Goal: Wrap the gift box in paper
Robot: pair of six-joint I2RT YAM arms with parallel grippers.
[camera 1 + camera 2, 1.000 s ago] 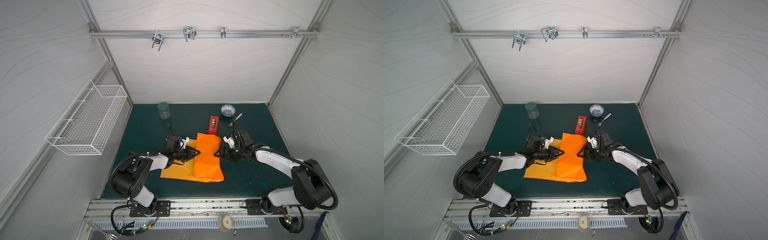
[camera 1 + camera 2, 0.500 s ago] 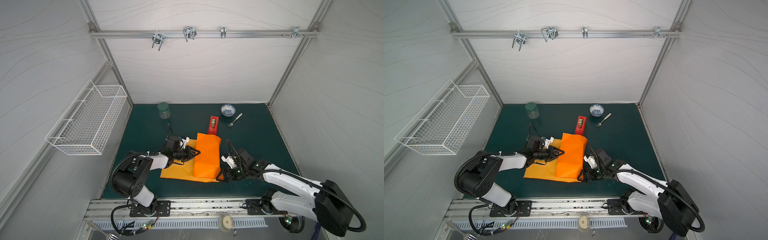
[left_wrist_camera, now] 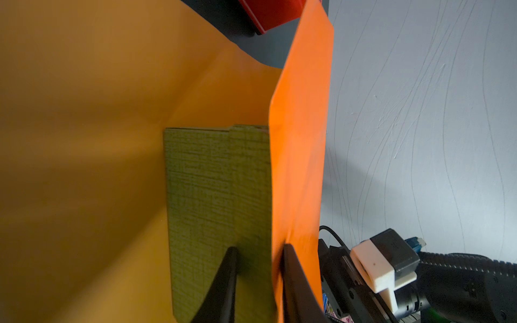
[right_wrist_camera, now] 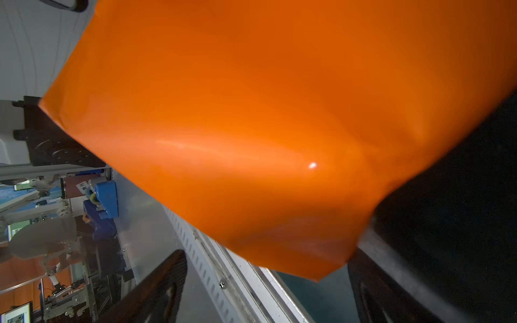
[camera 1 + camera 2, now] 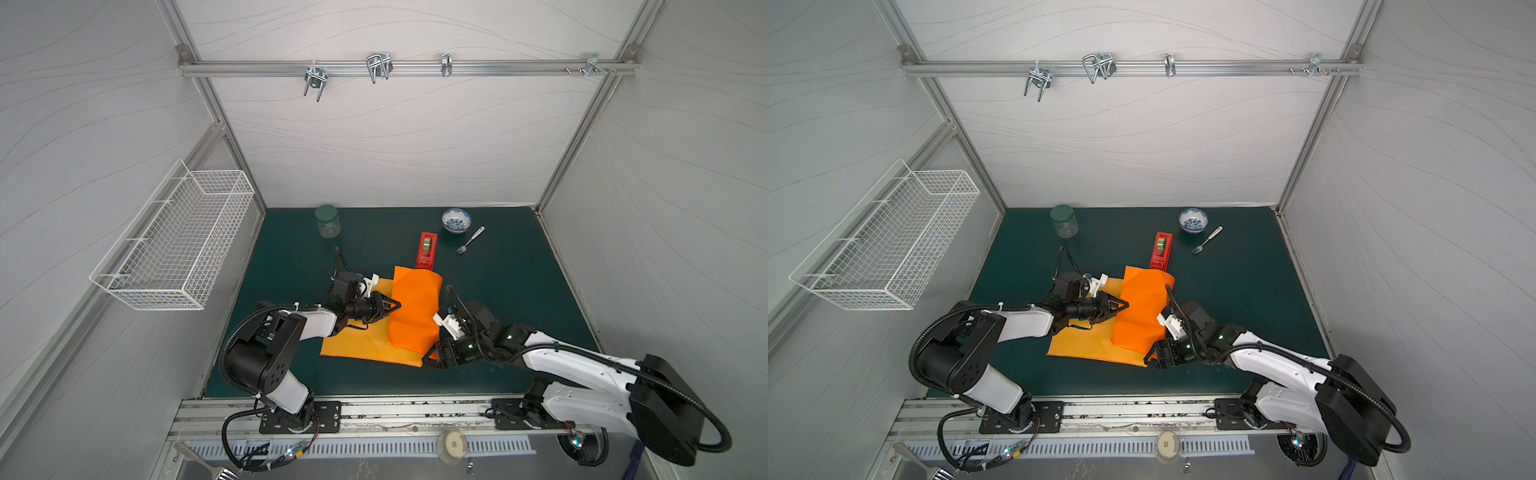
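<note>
gift box [image 3: 218, 195] under folded paper [image 5: 415, 307], left pincer [image 3: 259, 247] clamped on that paper, right pincer [image 4: 265, 260] apart

In both top views the paper [image 5: 415, 307] hides the gift box [image 3: 218, 190]. Right gripper [image 5: 430, 360] contact at its 5 o'clock corner is unclear.

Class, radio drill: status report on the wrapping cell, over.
Copy: left end effector clamping paper to gift box edge; right end effector open around paper's near corner; red tape dispenser by paper's far edge.
</note>
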